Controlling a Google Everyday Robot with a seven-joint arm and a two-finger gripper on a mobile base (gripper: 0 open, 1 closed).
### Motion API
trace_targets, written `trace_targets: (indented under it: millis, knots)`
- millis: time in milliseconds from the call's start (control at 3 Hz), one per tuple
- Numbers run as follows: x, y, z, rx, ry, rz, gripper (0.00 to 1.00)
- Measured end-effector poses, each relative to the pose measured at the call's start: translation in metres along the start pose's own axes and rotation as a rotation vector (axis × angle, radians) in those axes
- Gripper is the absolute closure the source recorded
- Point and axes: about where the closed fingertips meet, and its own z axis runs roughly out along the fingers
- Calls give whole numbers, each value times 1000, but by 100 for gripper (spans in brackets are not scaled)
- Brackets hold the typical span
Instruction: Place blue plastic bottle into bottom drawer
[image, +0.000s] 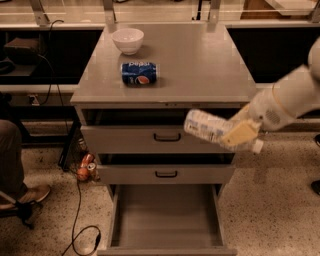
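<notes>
My gripper (239, 134) comes in from the right and is shut on the blue plastic bottle (207, 127). The bottle lies on its side in the grip, white cap (257, 146) to the right. It hangs in the air in front of the top drawer, well above the bottom drawer (167, 212). The bottom drawer is pulled out and its wide grey floor is bare.
A blue Pepsi can (139, 73) lies on its side on the cabinet top (200, 60), with a white bowl (128, 40) behind it. The two upper drawers (150, 137) are slightly ajar. A person's leg (10, 160) and cables are at the left.
</notes>
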Motion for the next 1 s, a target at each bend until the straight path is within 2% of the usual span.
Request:
trace_targets:
  millis: [333, 667, 1000]
  knots:
    - [70, 35, 49, -98, 52, 55, 100]
    - [70, 35, 49, -98, 52, 55, 100]
    - [73, 38, 63, -115, 72, 54, 100]
